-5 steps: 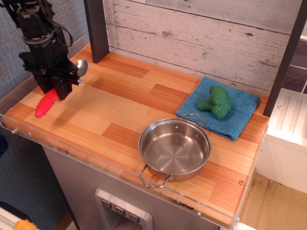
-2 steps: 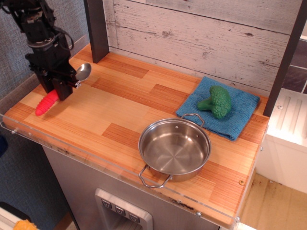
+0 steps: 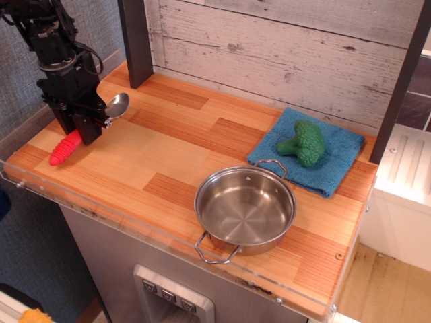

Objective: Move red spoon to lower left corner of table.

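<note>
The red spoon (image 3: pixel 65 149) lies at the left end of the wooden table (image 3: pixel 168 155), its ribbed red handle pointing toward the near left corner and its silver bowl (image 3: pixel 118 105) toward the back. My black gripper (image 3: pixel 82 131) stands over the spoon's middle, low at the table. Its fingers close around the spoon's neck, which they hide. The handle tip seems to touch the wood.
A steel pot (image 3: pixel 245 208) with two handles sits near the front edge at centre right. A green broccoli (image 3: pixel 303 142) lies on a blue cloth (image 3: pixel 337 165) at the back right. A dark post (image 3: pixel 137 42) rises behind the gripper.
The gripper and spoon have sunk lower toward the table. The spoon's bowl has dropped and tilted flatter.
</note>
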You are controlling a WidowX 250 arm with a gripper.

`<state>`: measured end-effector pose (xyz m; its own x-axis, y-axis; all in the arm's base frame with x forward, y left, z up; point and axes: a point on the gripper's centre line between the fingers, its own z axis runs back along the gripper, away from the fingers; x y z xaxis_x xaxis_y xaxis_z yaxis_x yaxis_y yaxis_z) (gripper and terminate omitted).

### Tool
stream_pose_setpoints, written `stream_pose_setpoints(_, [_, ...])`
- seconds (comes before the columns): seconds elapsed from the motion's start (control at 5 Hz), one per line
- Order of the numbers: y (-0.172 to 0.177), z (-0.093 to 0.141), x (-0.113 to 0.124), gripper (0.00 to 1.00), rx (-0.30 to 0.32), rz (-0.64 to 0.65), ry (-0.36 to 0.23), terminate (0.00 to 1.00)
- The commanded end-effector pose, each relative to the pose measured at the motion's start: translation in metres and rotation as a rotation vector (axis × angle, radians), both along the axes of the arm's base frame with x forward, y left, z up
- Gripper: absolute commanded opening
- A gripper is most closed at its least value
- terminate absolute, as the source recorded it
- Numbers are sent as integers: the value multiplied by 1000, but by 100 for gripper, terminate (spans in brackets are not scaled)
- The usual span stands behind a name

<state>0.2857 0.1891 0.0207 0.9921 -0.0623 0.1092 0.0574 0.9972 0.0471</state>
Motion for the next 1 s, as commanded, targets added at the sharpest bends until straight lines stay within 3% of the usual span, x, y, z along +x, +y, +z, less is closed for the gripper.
stream_pose_setpoints(0.0, [2,16,-4,100,12,1,-29,0])
stream_pose_setpoints(0.2, [-2,26,-4,100,12,-15,-45,0])
stream_pose_setpoints(0.4, [-25,62,-4,100,10,22,-104,0])
stream_pose_setpoints(0.6, [-55,83,-5,100,-22,40,-122,0])
stream_pose_setpoints(0.8, [-86,81,-2,100,-56,31,-100,0])
